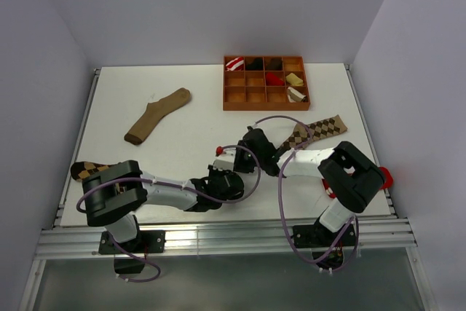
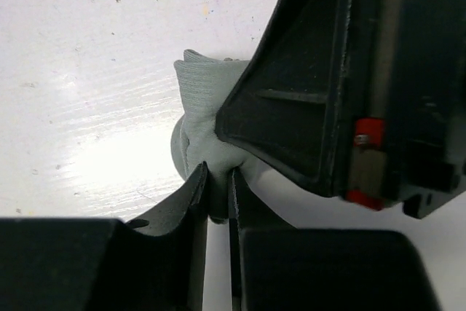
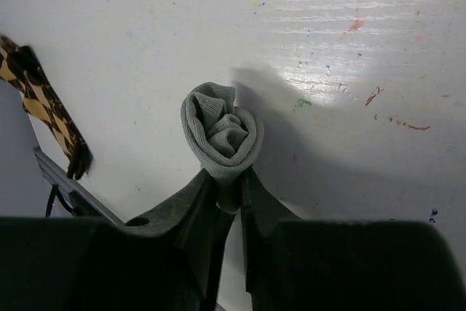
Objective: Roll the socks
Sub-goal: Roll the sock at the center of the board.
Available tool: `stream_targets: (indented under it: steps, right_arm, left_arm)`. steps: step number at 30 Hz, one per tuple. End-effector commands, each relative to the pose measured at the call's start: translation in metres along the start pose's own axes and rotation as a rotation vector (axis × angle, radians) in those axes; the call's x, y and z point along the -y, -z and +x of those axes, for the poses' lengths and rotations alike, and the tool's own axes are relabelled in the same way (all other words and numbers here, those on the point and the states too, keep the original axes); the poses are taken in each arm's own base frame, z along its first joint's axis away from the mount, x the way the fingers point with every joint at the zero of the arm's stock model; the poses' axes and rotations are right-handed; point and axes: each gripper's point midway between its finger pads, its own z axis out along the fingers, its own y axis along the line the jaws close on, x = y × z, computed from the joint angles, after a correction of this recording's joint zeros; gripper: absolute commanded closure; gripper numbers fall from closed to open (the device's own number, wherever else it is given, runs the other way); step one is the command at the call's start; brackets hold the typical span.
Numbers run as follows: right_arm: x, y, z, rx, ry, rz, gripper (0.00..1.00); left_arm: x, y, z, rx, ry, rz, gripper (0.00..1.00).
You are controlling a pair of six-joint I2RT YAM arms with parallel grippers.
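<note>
**Grey roll pinched from one side**

The small plain grey fabric ankle sock [image 3: 222,130], wound into a tight spiral, sits near the front middle of the white surface [image 1: 182,78]. Its roll axis points up toward the right wrist camera. It lies straight ahead of both sets of fingertips. The right pincer [image 3: 231,183] is opening at the roll's near edge, and the left pincer [image 2: 218,180] is clenched on a fold from the other side. Neither arm is nearer. Letting go on either side could, I judge, let the spiral unwind. The lighter brown argyle sock [image 1: 320,129] lies behind the right arm, and the darker brown argyle sock [image 1: 91,169] lies beside the left.
</note>
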Motion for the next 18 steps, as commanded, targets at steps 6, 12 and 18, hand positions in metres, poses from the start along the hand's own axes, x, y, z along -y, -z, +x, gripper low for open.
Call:
stream_targets:
  steps: [6, 12, 18]
  right_arm:
    - [-0.039, 0.029, -0.018, 0.134, -0.02, -0.224, 0.48]
    - [-0.04, 0.031, -0.021, 0.151, 0.019, -0.237, 0.3]
    - [-0.032, 0.019, -0.014, 0.129, 0.027, -0.229, 0.3]
  left_arm:
    - [-0.001, 0.011, 0.028, -0.166, 0.232, 0.222, 0.99]
    - [0.0, 0.018, 0.015, -0.186, 0.379, 0.353, 0.99]
    - [-0.009, 0.018, 0.006, -0.195, 0.515, 0.415, 0.99]
